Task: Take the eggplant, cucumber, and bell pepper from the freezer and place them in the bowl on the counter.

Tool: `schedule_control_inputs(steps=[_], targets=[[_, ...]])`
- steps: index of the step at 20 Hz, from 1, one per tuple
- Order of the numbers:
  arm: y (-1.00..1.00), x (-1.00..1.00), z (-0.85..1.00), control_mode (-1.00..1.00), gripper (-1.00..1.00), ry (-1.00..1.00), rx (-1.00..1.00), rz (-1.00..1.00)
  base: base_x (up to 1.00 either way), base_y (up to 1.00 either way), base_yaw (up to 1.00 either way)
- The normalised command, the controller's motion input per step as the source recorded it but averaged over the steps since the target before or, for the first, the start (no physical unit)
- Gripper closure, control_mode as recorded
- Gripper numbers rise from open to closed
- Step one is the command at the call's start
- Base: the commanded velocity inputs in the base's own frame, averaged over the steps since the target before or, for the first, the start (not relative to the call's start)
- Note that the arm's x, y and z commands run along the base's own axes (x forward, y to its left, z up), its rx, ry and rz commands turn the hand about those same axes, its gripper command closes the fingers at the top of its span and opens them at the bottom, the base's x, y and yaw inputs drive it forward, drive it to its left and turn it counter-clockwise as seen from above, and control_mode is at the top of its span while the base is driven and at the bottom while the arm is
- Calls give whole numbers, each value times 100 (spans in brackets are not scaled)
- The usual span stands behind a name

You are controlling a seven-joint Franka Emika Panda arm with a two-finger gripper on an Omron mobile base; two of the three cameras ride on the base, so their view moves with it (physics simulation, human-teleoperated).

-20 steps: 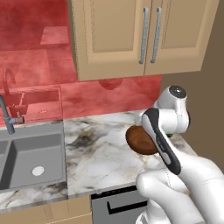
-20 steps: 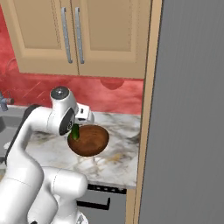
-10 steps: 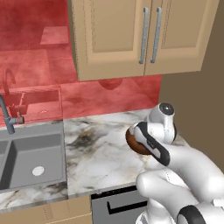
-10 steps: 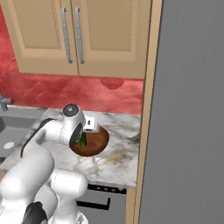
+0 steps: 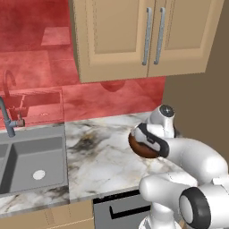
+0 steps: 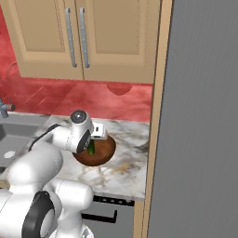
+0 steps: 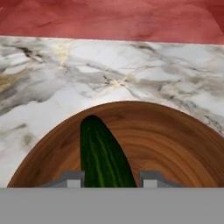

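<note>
The cucumber (image 7: 104, 155) is the piece being dealt with now: it sits clamped between the two fingertips of the gripper (image 7: 111, 178), its dark green length pointing out from the claw over the smooth reddish inside of the bowl (image 7: 183, 144). From the right base view the same cucumber (image 6: 91, 148) hangs just under the hand, right above the bowl (image 6: 103, 153), which stands on the counter (image 6: 125, 167) close to the tall grey freezer (image 6: 200, 116) and below the tan cabinets (image 6: 93, 42). In the left base view the arm bends low over the counter (image 5: 98, 152) and hides most of the bowl (image 5: 141, 150), with the sink (image 5: 31, 161) well apart to the side. I cannot tell whether the cucumber's tip already touches the wood or hangs a little above it. No eggplant or red pepper can be made out in the part of the bowl that shows, so by my reading this is the placing step for the cucumber, with at least some of the fetching left to do. The next move, as I judge it, calls for opening the claw so the cucumber drops flat inside the rim, then lifting the hand straight up clear of the bowl before turning toward the freezer for another vegetable. Letting go while it is tilted could let it roll toward the rim.
</note>
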Motion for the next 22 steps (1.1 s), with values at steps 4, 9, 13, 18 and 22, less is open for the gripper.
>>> schedule_control_inputs(steps=[4,9,13,18,22], targets=[[0,21,-24,-100,100,1,0,0,0,0,0],[0,12,-22,-100,100,0,0,0,0,0,0],[-3,4,-12,-100,100,0,0,0,0,0,0],[-2,1,-13,-100,100,0,0,0,0,0,0],[0,1,-1,-100,-100,0,0,0,0,0,0]])
